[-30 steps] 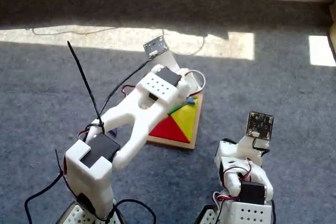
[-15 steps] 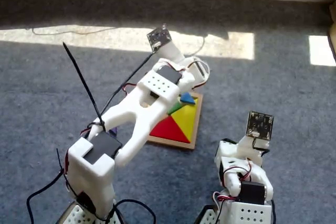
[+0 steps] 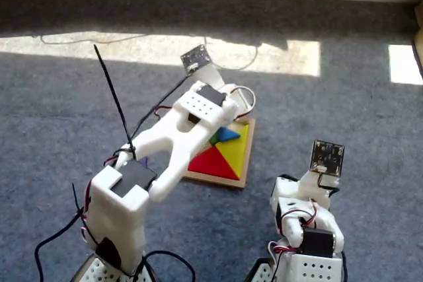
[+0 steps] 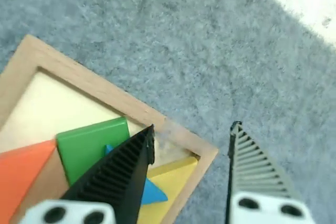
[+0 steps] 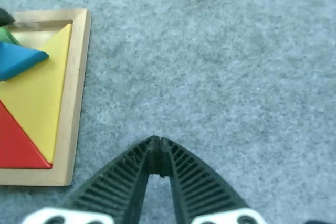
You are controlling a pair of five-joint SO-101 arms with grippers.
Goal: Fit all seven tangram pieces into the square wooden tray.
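Tray point(image 3: 246, 156) lies on the grey carpet point(image 3: 344, 110), holding red point(image 3: 215, 161), yellow point(image 3: 236, 146), green point(image 4: 92, 145) and orange point(image 4: 21, 171) pieces. A blue triangle point(image 5: 18, 59) rests on the yellow one. The left gripper point(image 4: 192, 128) hangs released and empty over a tray corner, straddling the rim. The right gripper point(image 5: 157, 142), clenched on nothing, sits over carpet beside the tray.

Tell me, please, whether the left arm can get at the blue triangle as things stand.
Probably yes: the left gripper hangs open over a corner of the tray, the blue triangle lies under its black finger, and nothing stands between.
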